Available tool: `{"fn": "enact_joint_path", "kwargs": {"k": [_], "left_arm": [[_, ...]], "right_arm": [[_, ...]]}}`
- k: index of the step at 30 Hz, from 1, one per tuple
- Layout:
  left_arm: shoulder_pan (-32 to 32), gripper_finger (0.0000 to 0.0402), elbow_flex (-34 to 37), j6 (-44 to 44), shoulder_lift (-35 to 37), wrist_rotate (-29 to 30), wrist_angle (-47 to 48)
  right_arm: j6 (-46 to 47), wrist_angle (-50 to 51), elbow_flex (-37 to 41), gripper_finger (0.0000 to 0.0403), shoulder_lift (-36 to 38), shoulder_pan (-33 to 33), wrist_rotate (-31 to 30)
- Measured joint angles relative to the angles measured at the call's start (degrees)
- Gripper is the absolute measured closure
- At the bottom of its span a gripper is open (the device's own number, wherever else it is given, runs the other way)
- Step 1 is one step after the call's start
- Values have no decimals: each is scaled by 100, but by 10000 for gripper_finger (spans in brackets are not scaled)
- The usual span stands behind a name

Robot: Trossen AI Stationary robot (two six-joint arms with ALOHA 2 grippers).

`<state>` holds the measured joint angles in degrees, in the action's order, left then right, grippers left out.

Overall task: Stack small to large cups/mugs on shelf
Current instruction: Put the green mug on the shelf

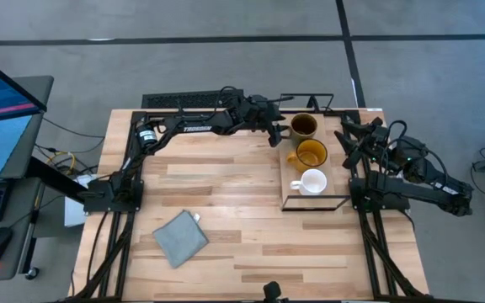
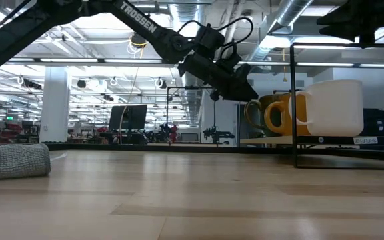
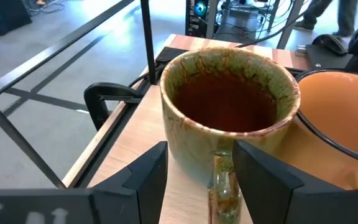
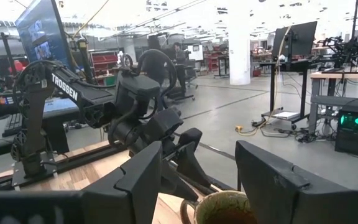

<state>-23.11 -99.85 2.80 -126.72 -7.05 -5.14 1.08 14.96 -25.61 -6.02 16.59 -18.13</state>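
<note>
A light wooden bench [image 1: 226, 227] seen from above carries two dark robot arms and a narrow wooden shelf [image 1: 286, 187] on a thin black wire frame, standing near the bench's right edge. Three handled mugs sit in a row along the shelf board. The dark brown-olive mug [image 1: 303, 126] is at the far end, the amber-yellow mug [image 1: 311, 154] is in the middle, just beside it, and the small white mug [image 1: 313, 181] is at the near end.

The left gripper [image 1: 281, 130] reaches across the bench's far edge to the brown-olive mug. Its fingers [image 3: 143, 177] are spread apart on either side of the mug's handle [image 3: 221, 183], which lies in the gap between them; the mug stands upright on the shelf, and whether the fingers touch the handle cannot be told.

The right gripper [image 1: 347, 141] hangs just beyond the shelf's right side, near the bench's far right corner, its jaws half open and holding nothing.

A folded grey-blue cloth [image 1: 180, 238] lies on the bench toward the near left, well apart from the shelf.
</note>
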Motion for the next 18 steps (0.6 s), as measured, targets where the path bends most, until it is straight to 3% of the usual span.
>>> {"fn": "enact_joint_path", "kwargs": {"k": [18], "left_arm": [[2,230,0,-42,7,-71,-230]], "right_arm": [[44,-2,0,177,0,-2,0]]}}
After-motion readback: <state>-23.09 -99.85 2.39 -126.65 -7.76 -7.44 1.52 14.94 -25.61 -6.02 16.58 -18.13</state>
